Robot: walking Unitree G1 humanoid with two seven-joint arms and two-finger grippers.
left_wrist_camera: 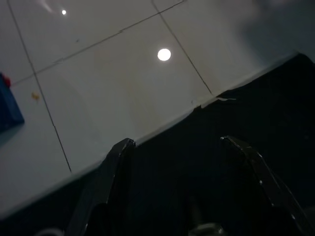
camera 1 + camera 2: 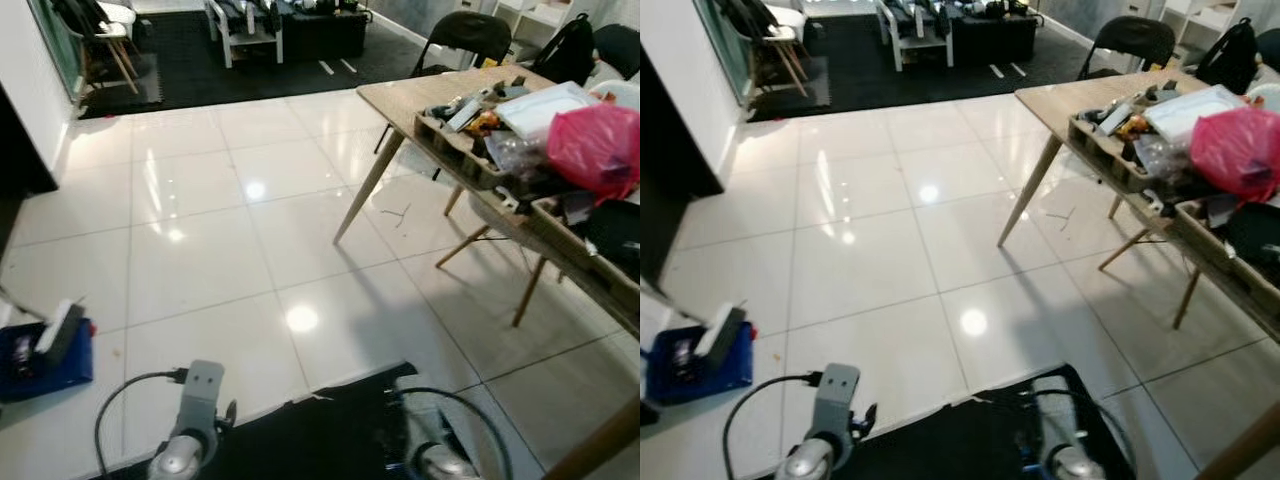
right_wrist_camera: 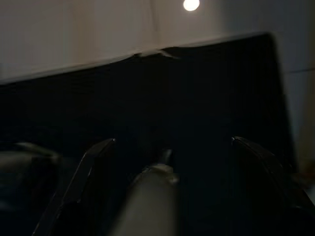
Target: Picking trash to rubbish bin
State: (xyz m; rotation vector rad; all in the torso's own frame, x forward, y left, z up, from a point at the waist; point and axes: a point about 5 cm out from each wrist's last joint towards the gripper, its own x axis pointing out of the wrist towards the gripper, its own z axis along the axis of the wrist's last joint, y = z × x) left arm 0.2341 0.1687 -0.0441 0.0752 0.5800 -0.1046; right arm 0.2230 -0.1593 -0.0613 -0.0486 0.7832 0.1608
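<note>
- The left claw (image 1: 177, 162) hangs low over a black mat (image 2: 330, 430), its two black fingers (image 1: 115, 167) spread wide apart with nothing between them.
- The right claw (image 3: 172, 167) hangs over the same mat, its fingers likewise parted wide and empty; its wrist view is dark, with a blurred pale rod in the foreground.
- Both silver arms show at the near edge of the head views, the left arm (image 2: 190, 425) trailing a looped black cable (image 2: 120, 400).
- Beyond the claws, the mat's torn edge meets a glossy white tile floor (image 2: 230, 250) carrying bright ceiling-light reflections.
- To the left of the left claw, a blue tray (image 2: 45, 360) sits on the floor, with a grey-and-white item lying tilted across it.
- A small orange scrap (image 1: 35, 96) lies on a tile just beside the blue tray, too small to identify.
- Ahead and to the right of the right claw, thin dark strands (image 2: 398, 214) lie on the tiles beneath the bench; their shape and heading are too faint to tell.
- The wooden bench (image 2: 400, 100) on splayed legs stands to the right, crowded with clutter, including a pink plastic bag (image 2: 595, 145) and a white flat box (image 2: 545, 108).
- Farthest off, a black chair (image 2: 465, 40) stands behind the bench, and a dark carpeted area (image 2: 220, 70) holds white furniture.
</note>
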